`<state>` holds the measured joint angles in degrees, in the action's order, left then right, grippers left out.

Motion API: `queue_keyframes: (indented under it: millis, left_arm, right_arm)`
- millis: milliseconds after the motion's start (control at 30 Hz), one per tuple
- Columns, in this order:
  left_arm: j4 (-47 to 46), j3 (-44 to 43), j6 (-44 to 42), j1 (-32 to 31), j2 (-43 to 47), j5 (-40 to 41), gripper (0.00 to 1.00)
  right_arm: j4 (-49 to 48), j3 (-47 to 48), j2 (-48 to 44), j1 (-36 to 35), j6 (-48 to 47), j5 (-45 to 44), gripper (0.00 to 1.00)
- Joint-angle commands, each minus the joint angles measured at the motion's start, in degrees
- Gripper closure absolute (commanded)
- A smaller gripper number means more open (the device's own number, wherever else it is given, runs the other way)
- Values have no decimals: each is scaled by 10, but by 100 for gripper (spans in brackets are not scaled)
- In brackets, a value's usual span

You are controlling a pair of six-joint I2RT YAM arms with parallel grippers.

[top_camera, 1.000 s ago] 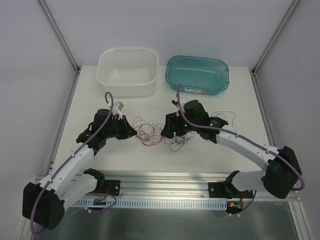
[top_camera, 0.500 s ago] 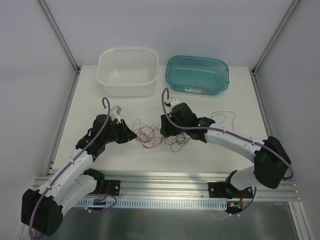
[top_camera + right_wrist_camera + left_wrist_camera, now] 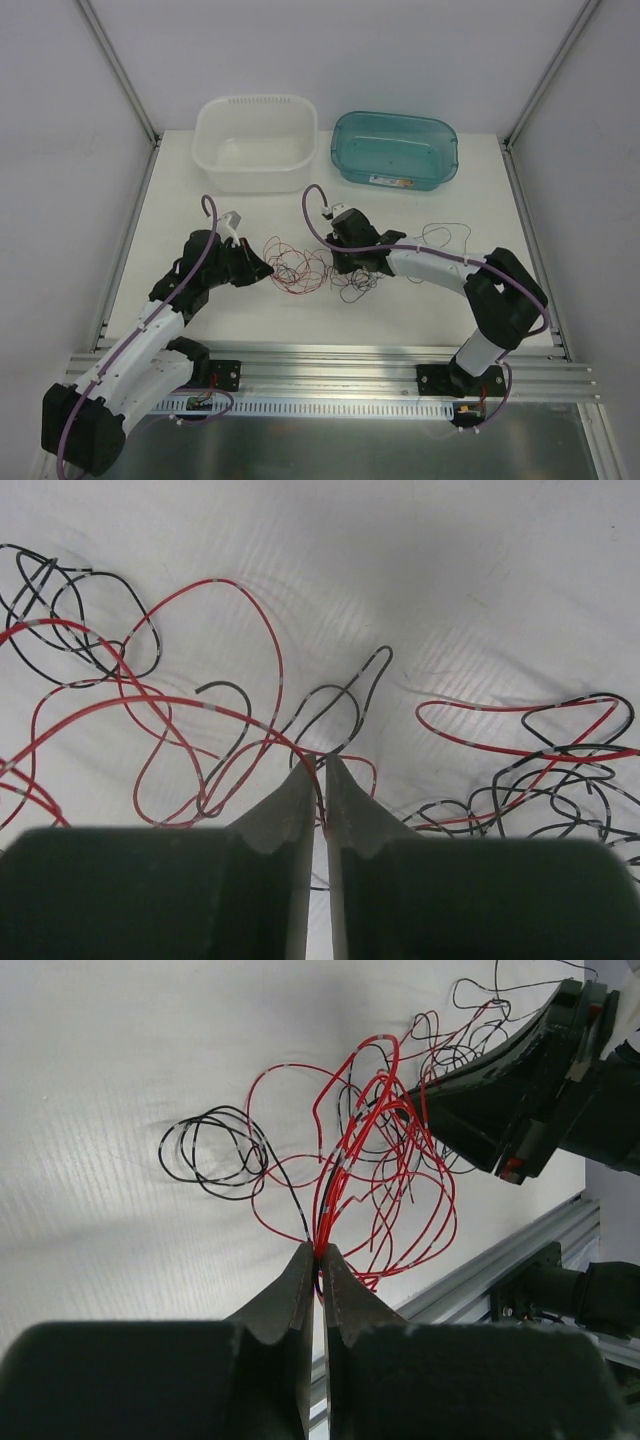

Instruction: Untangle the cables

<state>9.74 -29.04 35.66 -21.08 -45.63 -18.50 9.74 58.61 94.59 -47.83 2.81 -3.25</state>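
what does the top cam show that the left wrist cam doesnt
Only the top view: the white plastic tub and the teal translucent plastic container, side by side at the back. Only the left wrist view: up close, the left gripper shut on red strands at its tips. Both: the tangle of thin red and black cables, with the right gripper at its other side.

Thin red and black cables [image 3: 298, 268] lie tangled together

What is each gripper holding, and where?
Both pinch the cables: left gripper, several red strands at the tangle's edge; right gripper, apparently one red strand along its loop.
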Motion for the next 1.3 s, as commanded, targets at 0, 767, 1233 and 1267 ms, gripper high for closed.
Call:
queue_keyframes:
  millis: [0, 767, 1233, 1267]
  left_arm:
    - [-7, 14, 9, -6, 12, 22, 100]
    - [104, -24, 64, 99, -53, 188, 78]
    - [95, -54, -9, 97, 56, 7, 14]
    - [90, -62, -14, 96, 45, -9, 10]
  right_arm:
    - [-12, 10, -43, 5, -13, -39, 91]
    - [276, 169, -470, 189, -77, -7, 99]
    - [245, 168, -424, 188, -51, 80, 99]
    - [244, 175, -417, 189, -51, 89, 99]
